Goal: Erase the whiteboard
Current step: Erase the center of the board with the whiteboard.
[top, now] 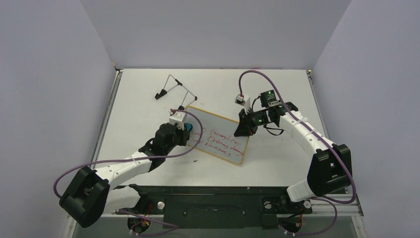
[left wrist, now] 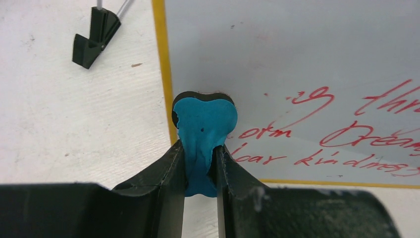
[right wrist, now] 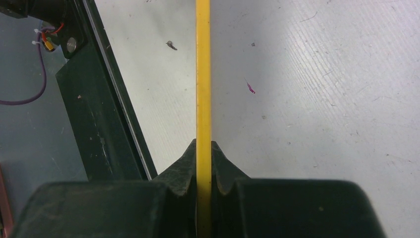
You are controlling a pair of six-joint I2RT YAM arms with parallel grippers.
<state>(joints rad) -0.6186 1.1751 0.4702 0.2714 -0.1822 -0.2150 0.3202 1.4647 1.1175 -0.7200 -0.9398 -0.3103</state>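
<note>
The whiteboard (top: 218, 134) lies near the table's middle, white with an orange-tan rim and red handwriting on its near half. My left gripper (top: 188, 130) is shut on the small blue eraser (left wrist: 204, 131), whose black-backed end rests at the board's left rim (left wrist: 166, 64); the writing (left wrist: 346, 139) lies right of it. My right gripper (top: 244, 128) is shut on the board's right edge; in the right wrist view the yellow rim (right wrist: 203, 74) runs edge-on between the fingers (right wrist: 181, 168).
A thin wire stand (top: 174, 88) with black feet stands behind the board; one foot (left wrist: 95, 37) shows in the left wrist view. The black base rail (top: 213, 198) runs along the near table edge.
</note>
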